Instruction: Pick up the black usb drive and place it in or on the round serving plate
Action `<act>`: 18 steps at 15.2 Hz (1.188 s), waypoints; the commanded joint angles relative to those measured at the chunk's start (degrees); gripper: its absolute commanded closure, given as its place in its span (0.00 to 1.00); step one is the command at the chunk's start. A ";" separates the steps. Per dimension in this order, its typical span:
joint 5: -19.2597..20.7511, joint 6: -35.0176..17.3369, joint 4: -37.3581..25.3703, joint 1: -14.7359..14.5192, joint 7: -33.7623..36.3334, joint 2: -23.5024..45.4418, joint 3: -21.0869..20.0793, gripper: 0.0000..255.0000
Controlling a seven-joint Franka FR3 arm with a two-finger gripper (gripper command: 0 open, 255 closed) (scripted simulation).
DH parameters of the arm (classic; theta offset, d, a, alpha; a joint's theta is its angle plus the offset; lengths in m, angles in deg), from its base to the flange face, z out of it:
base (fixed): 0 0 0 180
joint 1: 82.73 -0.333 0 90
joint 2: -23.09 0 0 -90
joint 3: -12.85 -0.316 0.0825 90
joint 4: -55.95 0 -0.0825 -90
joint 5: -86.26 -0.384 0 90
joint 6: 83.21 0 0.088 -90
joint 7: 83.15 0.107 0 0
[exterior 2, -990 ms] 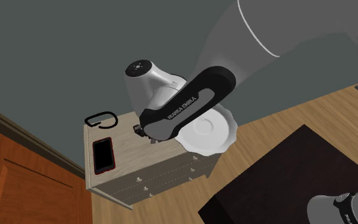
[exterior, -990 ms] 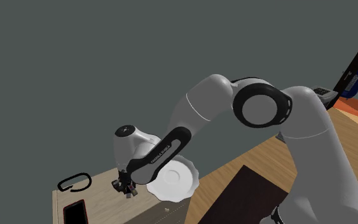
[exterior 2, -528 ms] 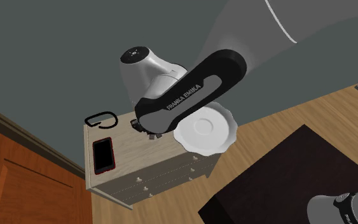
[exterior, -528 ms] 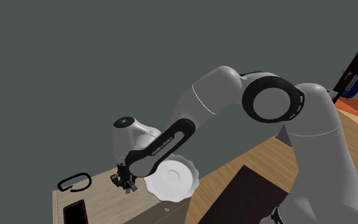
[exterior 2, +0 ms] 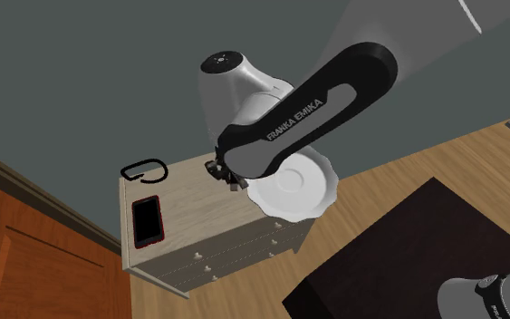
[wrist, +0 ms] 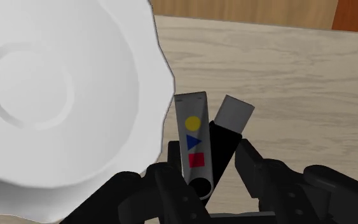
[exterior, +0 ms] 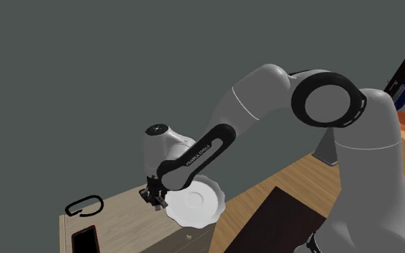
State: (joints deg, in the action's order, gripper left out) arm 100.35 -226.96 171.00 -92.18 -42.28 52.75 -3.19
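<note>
Jaws were narrow, clamped on the usb drive (wrist: 220, 151), one on each side of it. The drive had a black body, a grey plug end and a silver swivel cover (wrist: 193, 111) swung out beside the body. The cover carried a yellow circle, a blue triangle and a red square. In the wrist view the drive pointed away from the jaws, the cover's far end just beside the plate (wrist: 50, 95) rim. The rest of it was over bare bench (wrist: 285, 70), not over the plate.

The plate (exterior 2: 291, 186) was white and round with a wavy rim and a raised ring at its centre. It sat on the bench (exterior 2: 185, 195) and hung past the bench edge, with nothing on it. The bench had a pale wood top and drawers with small knobs on the front.

In the shoulder view the arm (exterior: 265, 93) bent down to the plate (exterior: 192, 203), the hand at the rim on the shoulder view's left. I could not tell how high the drive was above the bench.

A black phone (exterior 2: 146, 220) with a red edge lay well apart from the plate, at the bench end away from it. A black carabiner (exterior 2: 144, 169) lay near the phone.
</note>
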 commanded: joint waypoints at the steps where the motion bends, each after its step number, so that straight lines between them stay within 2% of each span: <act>1: -0.59 -1.74 4.52 2.44 -2.23 -2.91 -0.14 1.00; 11: -4.21 -8.65 21.26 14.18 -15.69 -13.53 0.27 1.00; 18: -0.86 -13.21 20.50 12.54 -13.23 -8.05 2.56 1.00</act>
State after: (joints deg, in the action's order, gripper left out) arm 98.98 -239.45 191.62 -79.34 -55.91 43.85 -1.01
